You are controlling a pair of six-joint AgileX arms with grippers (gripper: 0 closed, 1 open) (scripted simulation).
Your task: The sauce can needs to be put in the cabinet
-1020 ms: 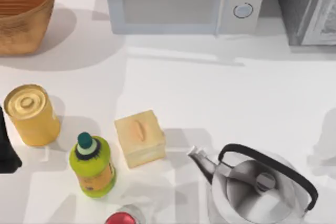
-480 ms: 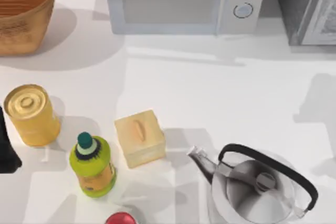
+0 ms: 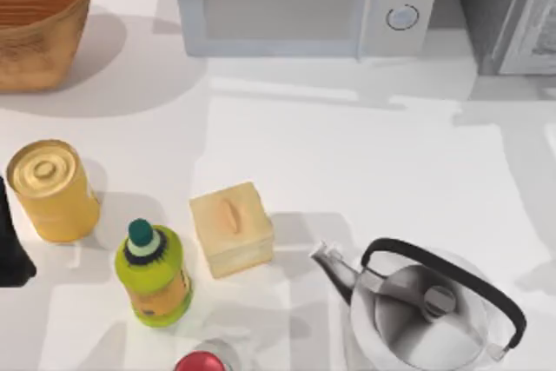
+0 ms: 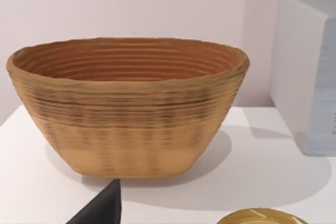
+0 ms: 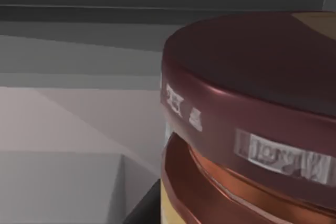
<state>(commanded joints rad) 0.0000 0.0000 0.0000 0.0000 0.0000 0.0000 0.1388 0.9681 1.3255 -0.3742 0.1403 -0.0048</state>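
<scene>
The sauce can (image 5: 252,119), with a dark maroon top and an orange-yellow band below, looms very close in the right wrist view, with my right gripper shut on it. Behind it are the cabinet's dark grey surfaces (image 5: 79,51). In the top view the cabinet (image 3: 508,15) stands at the back right corner, dark grey with a lighter framed door panel. My left arm (image 3: 10,245) is parked at the table's left edge, beside the yellow can.
A white microwave (image 3: 295,2) stands at the back, with a woven basket (image 3: 35,19) at the back left. A yellow can (image 3: 52,188), a green bottle (image 3: 155,271), a tan box (image 3: 230,228) and a steel kettle (image 3: 426,310) stand on the front half.
A shadow on the table's right side has travelled from beside the kettle toward the back, up to the cabinet. The things standing on the table have not moved.
</scene>
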